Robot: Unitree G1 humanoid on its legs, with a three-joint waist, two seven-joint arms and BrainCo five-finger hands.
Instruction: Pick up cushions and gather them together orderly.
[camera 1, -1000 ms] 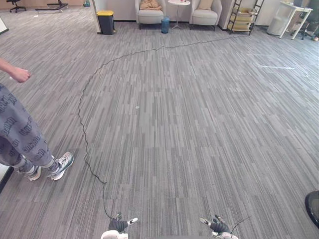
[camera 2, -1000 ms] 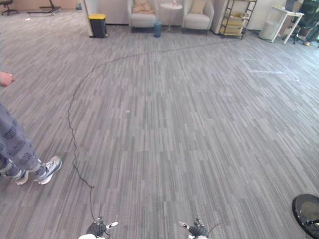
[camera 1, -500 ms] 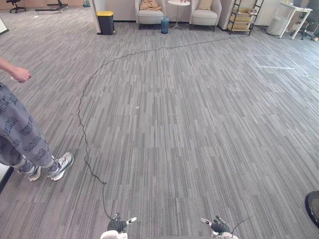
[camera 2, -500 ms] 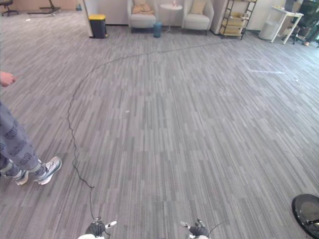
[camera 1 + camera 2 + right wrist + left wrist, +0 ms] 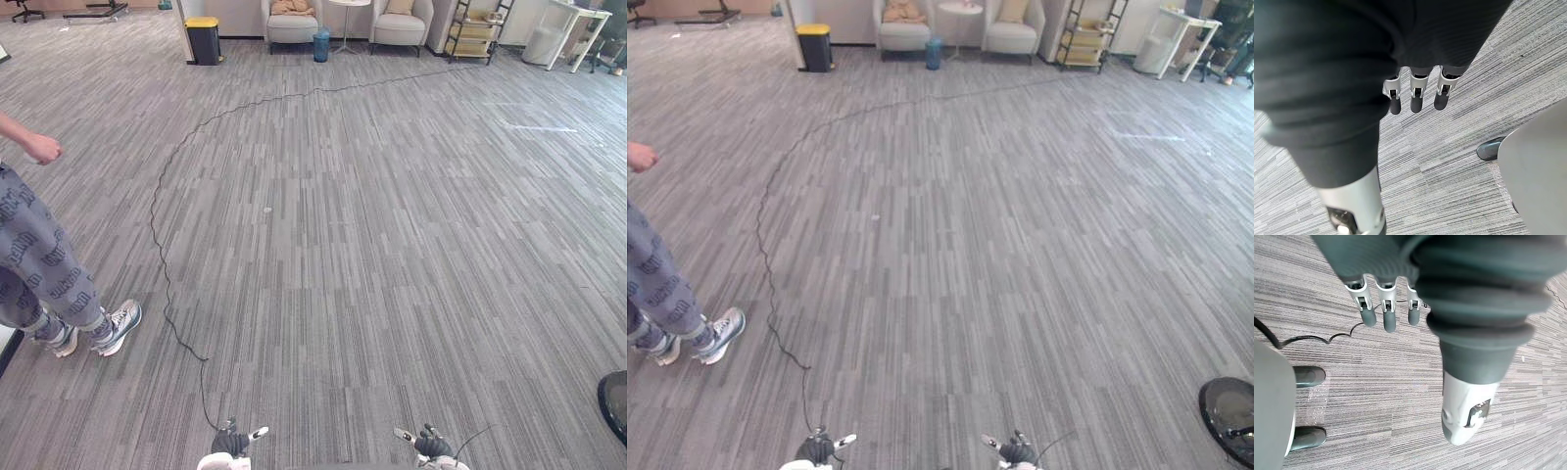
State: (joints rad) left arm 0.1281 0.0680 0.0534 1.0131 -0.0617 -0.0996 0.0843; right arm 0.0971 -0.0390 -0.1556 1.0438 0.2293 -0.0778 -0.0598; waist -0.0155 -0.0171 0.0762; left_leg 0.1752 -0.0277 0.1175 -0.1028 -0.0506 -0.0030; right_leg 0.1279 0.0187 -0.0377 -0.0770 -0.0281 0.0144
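Looking from the head, side by side, down and forward over the floor (image 5: 392,245) to far armchairs (image 5: 294,22), sharing nearly everything: the person (image 5: 44,264) at left, the left hand (image 5: 233,444) and right hand (image 5: 429,446) small at the near edge. Looking from each wrist, very close, along that arm's own hand, down at the same floor.

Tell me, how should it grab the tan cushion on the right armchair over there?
Probably by its side edges, from the open front: the cushion leans against the backrest of the armchair, whose back and arms close off the other sides. Too distant to judge finer detail.
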